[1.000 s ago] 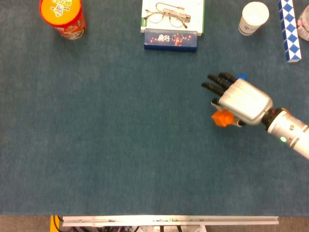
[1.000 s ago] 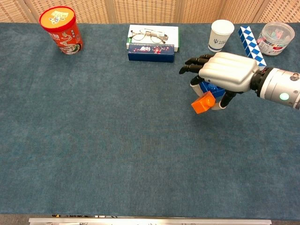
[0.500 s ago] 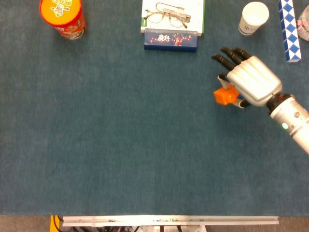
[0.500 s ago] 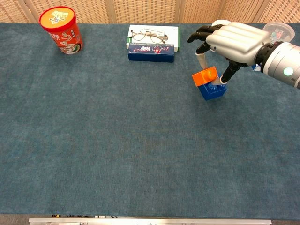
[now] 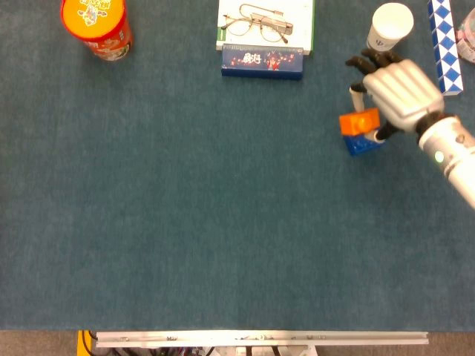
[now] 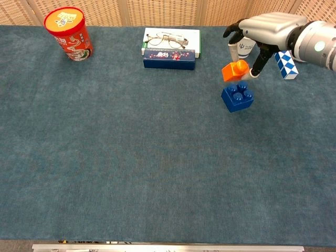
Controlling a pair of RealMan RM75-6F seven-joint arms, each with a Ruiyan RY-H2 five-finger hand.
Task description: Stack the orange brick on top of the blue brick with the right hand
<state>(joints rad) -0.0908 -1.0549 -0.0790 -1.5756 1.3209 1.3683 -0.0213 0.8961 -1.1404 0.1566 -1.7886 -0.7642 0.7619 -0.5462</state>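
Overhead, from the head view, the silver-shelled right hand [image 5: 399, 89] sits toward two o'clock on the dark teal cloth table [image 5: 185, 208], its dark fingers curled down around a small orange plastic brick [image 5: 359, 122], which overlaps the upper edge of the studded blue plastic brick [image 5: 365, 144] lying just at its five o'clock; whether the two touch cannot be told from above. A white paper cup [image 5: 390, 27] stands close by at the hand's twelve o'clock. Turning to the chest view, the right hand [image 6: 265, 31] pinches the orange brick [image 6: 234, 70] between thumb and fingers, and the brick hangs tilted, clear of the blue brick [image 6: 237, 97], which rests on the table directly below at six o'clock with its studs bare. To do this step well, the orange brick probably wants levelling first, then squaring over the studs and lowering straight down, pressing before the fingers let go. No left hand shows in either view.
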